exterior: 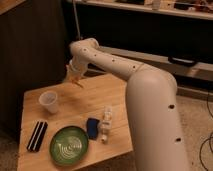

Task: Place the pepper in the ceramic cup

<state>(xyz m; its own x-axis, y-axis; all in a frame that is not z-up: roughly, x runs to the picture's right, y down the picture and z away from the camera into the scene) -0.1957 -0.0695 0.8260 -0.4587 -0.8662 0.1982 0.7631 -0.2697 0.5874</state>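
The white arm [145, 85] is stretched across the wooden desk [100, 95] toward its far edge. The green plate [69, 145] is seen by the front edge, and the ceramic cup [49, 101] is stood upright near the left edge. The gripper [73, 77] is poised above the far side of the desk, closed on the pepper [76, 80]. The carrying step is judged in hand; next, the pepper must be brought over the cup's rim and released.

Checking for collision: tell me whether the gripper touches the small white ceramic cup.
Apart. The camera view shows bare wooden table between the white ceramic cup and the gripper, raised near the far edge.
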